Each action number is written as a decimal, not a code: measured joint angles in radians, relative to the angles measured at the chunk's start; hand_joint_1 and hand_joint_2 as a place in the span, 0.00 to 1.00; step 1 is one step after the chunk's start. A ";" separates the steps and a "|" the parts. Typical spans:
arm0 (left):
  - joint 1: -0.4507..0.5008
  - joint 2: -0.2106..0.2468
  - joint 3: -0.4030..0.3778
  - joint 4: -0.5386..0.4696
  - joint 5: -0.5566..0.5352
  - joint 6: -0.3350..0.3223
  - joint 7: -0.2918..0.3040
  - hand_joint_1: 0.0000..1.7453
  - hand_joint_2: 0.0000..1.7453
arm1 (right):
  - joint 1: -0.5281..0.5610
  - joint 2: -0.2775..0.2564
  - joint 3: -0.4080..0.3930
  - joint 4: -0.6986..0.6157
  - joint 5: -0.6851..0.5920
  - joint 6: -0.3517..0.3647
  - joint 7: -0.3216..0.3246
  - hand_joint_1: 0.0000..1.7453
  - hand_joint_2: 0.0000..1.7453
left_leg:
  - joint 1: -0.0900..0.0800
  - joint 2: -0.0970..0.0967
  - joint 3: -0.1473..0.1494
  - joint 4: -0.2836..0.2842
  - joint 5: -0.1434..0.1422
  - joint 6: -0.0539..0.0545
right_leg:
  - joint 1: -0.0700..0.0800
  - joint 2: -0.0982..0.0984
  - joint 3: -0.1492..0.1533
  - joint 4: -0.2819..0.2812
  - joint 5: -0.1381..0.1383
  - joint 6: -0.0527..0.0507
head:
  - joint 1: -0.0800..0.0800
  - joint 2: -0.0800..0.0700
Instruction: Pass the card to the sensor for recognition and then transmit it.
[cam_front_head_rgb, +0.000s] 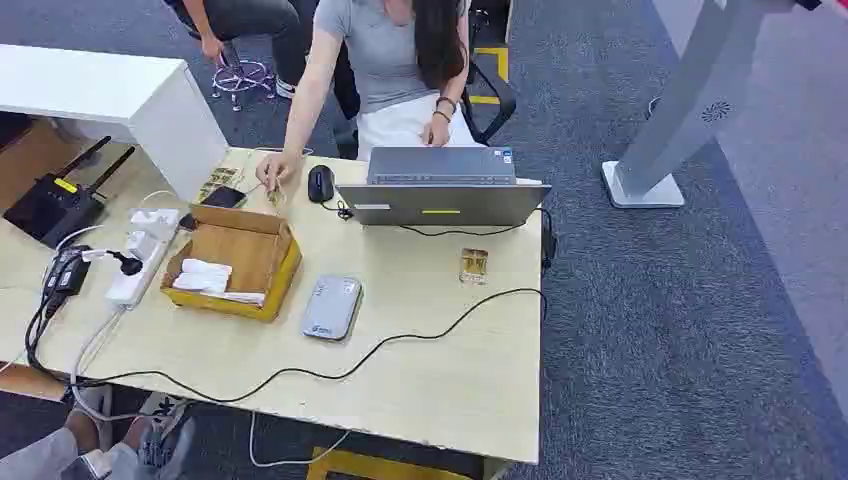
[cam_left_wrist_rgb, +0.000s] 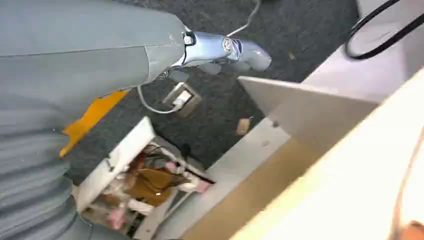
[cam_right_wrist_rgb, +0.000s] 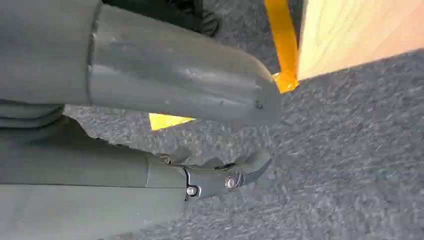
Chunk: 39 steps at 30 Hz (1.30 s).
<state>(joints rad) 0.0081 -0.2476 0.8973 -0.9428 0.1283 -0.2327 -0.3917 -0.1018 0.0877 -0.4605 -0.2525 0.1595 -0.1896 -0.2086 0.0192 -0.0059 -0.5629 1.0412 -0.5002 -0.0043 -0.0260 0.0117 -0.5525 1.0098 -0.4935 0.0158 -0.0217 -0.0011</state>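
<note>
A card (cam_front_head_rgb: 473, 265) sits flat on the pale wooden table (cam_front_head_rgb: 440, 380), just in front of the open laptop (cam_front_head_rgb: 440, 190) and off toward the right edge. It looks clear with something gold inside, too small to read. The sensor, I'd guess, is the grey rounded reader (cam_front_head_rgb: 332, 307) lying near the middle, beside the cardboard box (cam_front_head_rgb: 235, 262), a fair gap left of the card.

Neither arm is over the table yet. The left hand (cam_left_wrist_rgb: 220, 50) hangs below the table edge, fingers stretched out, holding nothing. The right hand (cam_right_wrist_rgb: 210, 140) hangs over the carpet, thumb and fingers apart, holding nothing.

So the pickup hasn't started. I'd bring the left hand up open toward the seated person, since the card they hold out is on that side, and keep off the black cable (cam_front_head_rgb: 400, 340) looping across the table.

A person (cam_front_head_rgb: 390, 50) sits behind the laptop with one hand (cam_front_head_rgb: 275, 172) near the mouse (cam_front_head_rgb: 320, 183). There's a small mark on the reader, and stickers on the laptop, none legible.
</note>
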 joint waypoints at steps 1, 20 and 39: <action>0.012 -0.006 -0.011 -0.034 0.023 0.007 0.005 0.00 1.00 | 0.003 0.000 -0.005 0.003 0.002 -0.006 0.005 0.00 0.00 | 0.000 0.000 0.000 0.000 0.000 0.000 | 0.000 0.000 0.000 0.000 0.000 0.000 | 0.000 0.000; 0.164 -0.062 -0.224 -0.638 0.264 0.120 0.001 0.00 1.00 | 0.035 0.000 -0.056 0.029 0.044 -0.087 0.114 0.00 0.00 | 0.000 -0.001 0.000 0.000 0.000 0.000 | 0.000 -0.001 0.000 0.000 0.000 0.000 | 0.000 0.000; -0.101 0.109 -0.513 -0.704 -0.043 0.314 -0.007 0.00 1.00 | 0.031 0.010 -0.022 0.038 0.164 -0.082 0.186 0.00 0.00 | 0.000 0.000 0.000 0.000 0.005 0.000 | 0.000 0.000 -0.001 0.000 0.005 0.000 | 0.000 0.000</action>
<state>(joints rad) -0.0928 -0.1385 0.3843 -1.6466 0.0856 0.0815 -0.3990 -0.0708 0.0980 -0.4822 -0.2144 0.3238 -0.2720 -0.0229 0.0195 -0.0064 -0.5632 1.0413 -0.4955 -0.0046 -0.0257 0.0114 -0.5537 1.0098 -0.4887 0.0157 -0.0217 -0.0011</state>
